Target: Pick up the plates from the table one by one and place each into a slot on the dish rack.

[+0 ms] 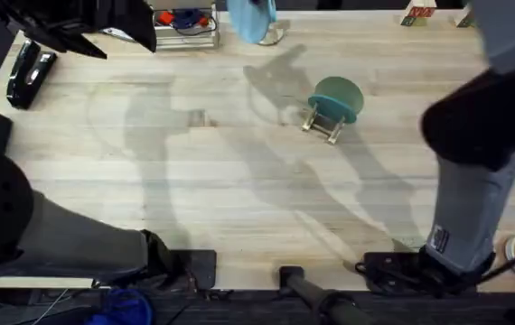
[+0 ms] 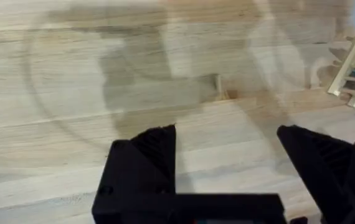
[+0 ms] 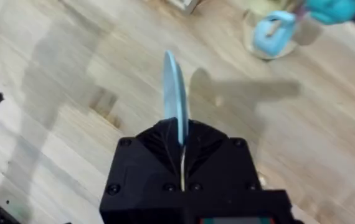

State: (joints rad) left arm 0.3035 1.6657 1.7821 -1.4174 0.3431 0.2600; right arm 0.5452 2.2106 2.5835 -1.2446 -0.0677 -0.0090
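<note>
Right wrist view: right gripper (image 3: 182, 163) has its black fingers clamped on the edge of a thin round light blue plate (image 3: 176, 93), seen edge-on, standing straight out from the jaws, high above the pale wooden plank table (image 3: 53, 87).
Overhead view: light blue plate (image 1: 252, 20) hangs near the far table edge, well apart from the small pale wooden dish rack (image 1: 323, 123); exact tilt hard to judge there, blurred.
Rack: round mint-green plate (image 1: 337, 97) stands upright in one slot.
Left gripper (image 2: 227, 140): fingers spread wide, holding nothing, hovering over bare planks.
Risk 1: narrow rim grip, so the plate could twist or slip during the carry.
Risk 2: slots are thin; an off-angle descent would hit a stick or the green plate and shove the light rack.
Plate look: plain, flat, smooth, matte, thin rim.
</note>
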